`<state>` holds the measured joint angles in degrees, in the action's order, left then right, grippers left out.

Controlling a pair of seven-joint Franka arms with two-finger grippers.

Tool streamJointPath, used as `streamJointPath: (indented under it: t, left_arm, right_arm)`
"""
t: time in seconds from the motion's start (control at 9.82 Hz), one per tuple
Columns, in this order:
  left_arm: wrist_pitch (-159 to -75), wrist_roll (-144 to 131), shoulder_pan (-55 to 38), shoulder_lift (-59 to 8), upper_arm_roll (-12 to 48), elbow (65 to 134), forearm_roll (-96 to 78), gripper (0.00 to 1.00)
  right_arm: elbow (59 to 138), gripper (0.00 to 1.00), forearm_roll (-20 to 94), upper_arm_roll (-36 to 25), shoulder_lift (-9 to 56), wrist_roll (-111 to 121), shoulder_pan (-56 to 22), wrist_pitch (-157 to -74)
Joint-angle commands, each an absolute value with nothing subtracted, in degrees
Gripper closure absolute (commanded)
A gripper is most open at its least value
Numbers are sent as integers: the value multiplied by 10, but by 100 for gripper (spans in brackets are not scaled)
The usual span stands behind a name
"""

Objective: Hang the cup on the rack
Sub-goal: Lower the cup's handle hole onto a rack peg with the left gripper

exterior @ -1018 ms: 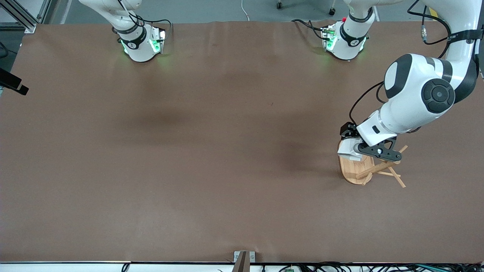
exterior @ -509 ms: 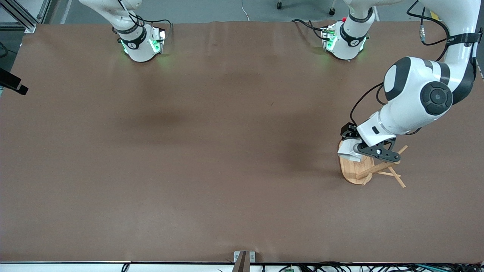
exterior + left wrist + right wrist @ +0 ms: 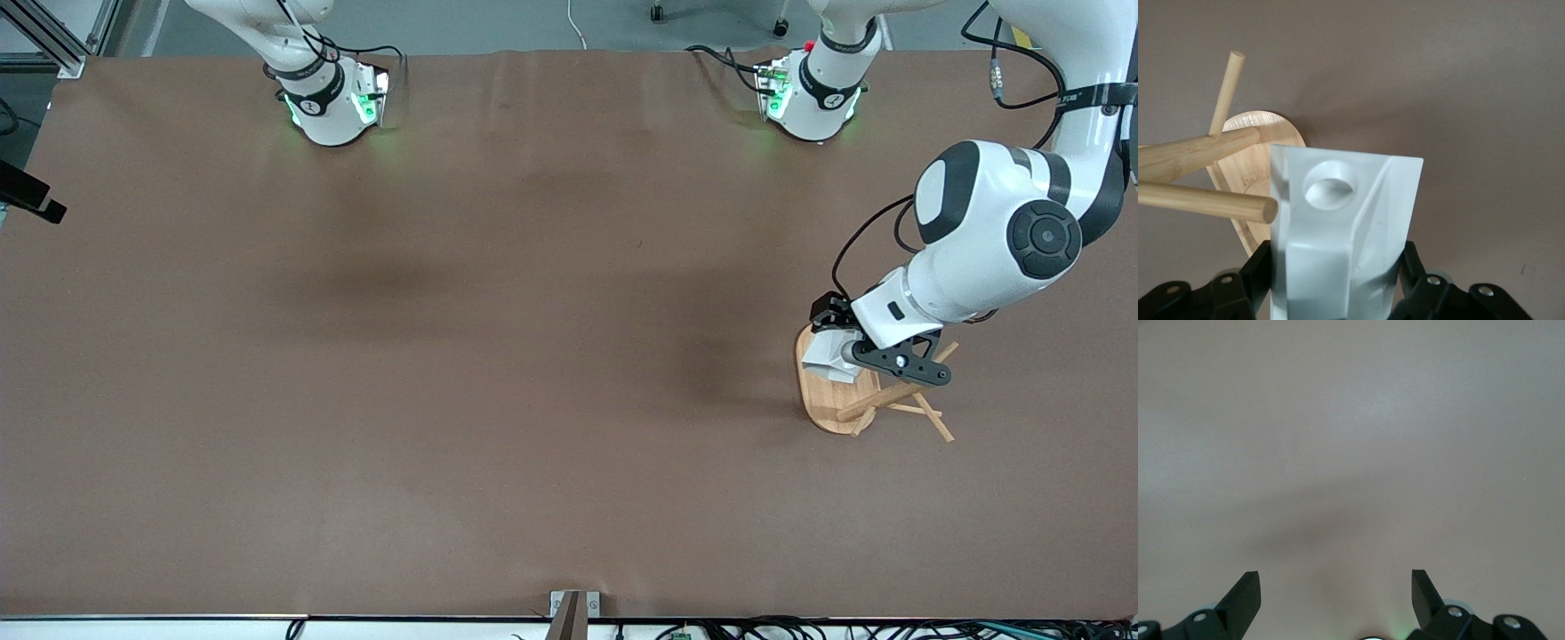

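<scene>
My left gripper (image 3: 834,352) is shut on the white faceted cup (image 3: 820,359) and holds it over the oval base of the bamboo rack (image 3: 827,404). In the left wrist view the cup (image 3: 1345,227) sits between the black fingers (image 3: 1258,270), with its tab handle and round hole (image 3: 1330,185) pointing away. The tip of a rack peg (image 3: 1205,201) ends at the edge of the cup, beside the hole and not through it. The rack post (image 3: 1191,155) and base (image 3: 1265,133) lie beside the cup. My right gripper (image 3: 1336,583) is open and empty over bare table.
The rack stands near the left arm's end of the brown table (image 3: 498,356), its pegs (image 3: 929,418) angled toward the front camera. The two arm bases (image 3: 329,107) stand along the table's top edge. The right arm waits, its gripper tip at the left edge of the front view.
My left gripper has shifted a little with the cup, toward the rack's post. The right arm has not moved.
</scene>
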<state>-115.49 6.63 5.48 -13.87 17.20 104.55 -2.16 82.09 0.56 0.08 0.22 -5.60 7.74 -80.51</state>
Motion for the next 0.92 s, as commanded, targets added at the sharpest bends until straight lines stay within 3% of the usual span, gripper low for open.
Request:
streamJointPath:
  t: [0.0,0.81]
  left_arm:
    - [-1171,86,61,-148,175,1060,-31,99]
    - [-1176,104,79,-156,176,1055,-31,99]
  right_arm:
    - [814,0,6,4,3,-62,78,-797]
    - [814,0,6,4,3,-61,78,-796]
